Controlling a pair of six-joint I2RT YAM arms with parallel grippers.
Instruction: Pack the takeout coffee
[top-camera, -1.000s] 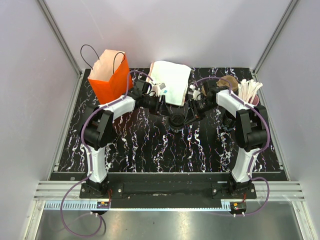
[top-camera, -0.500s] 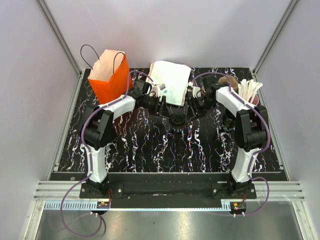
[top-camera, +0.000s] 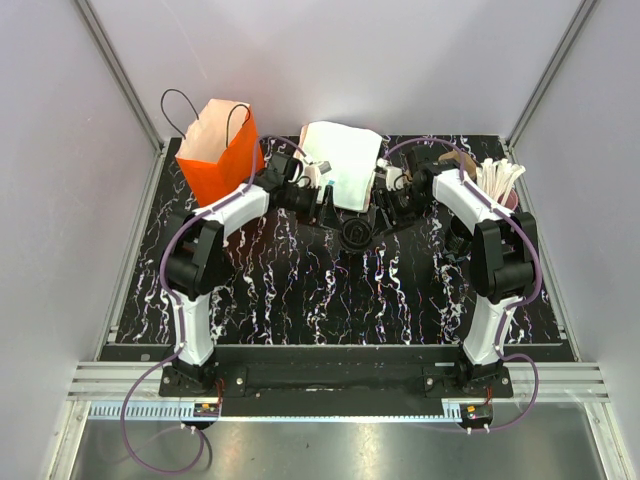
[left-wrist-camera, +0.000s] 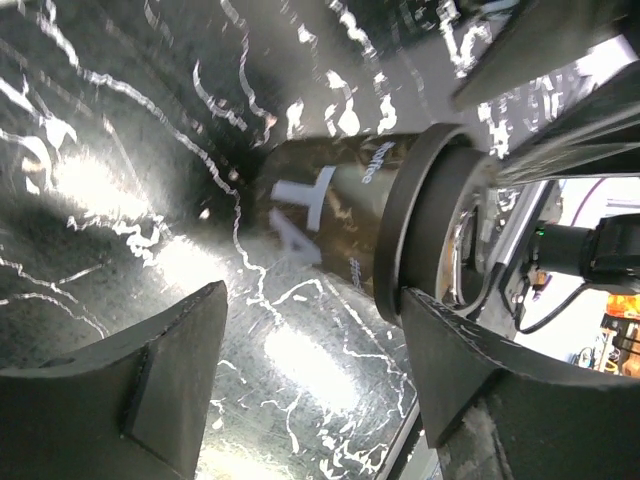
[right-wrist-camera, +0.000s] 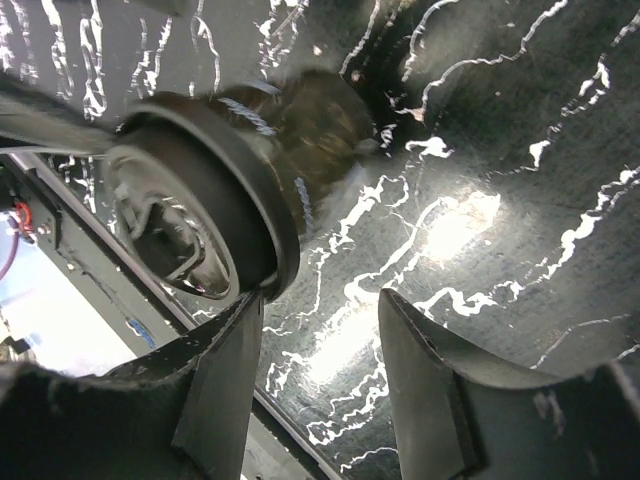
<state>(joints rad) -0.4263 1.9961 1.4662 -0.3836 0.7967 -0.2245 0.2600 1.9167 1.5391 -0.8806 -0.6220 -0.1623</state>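
The takeout coffee (top-camera: 355, 235), a dark cup with a black lid on, stands on the marbled table between my two grippers. My left gripper (top-camera: 325, 208) is open just left of it. In the left wrist view the cup (left-wrist-camera: 330, 215) lies beyond the open gripper (left-wrist-camera: 310, 380), its lid close to the right finger (left-wrist-camera: 470, 370). My right gripper (top-camera: 388, 212) is open just right of it. In the right wrist view the cup's lid (right-wrist-camera: 200, 220) sits against the tip of the left finger (right-wrist-camera: 220, 390), outside the open gripper (right-wrist-camera: 320, 385).
An orange paper bag (top-camera: 220, 150) with handles stands open at the back left. A white bag (top-camera: 342, 162) lies at the back centre. A pink cup of white sticks (top-camera: 498, 182) and a brown item (top-camera: 455, 160) are at the back right. A dark object (top-camera: 455, 245) sits beside the right arm.
The right gripper has drawn back a little toward the far side, and the cup has shifted slightly farther with it. Both grippers stay open.
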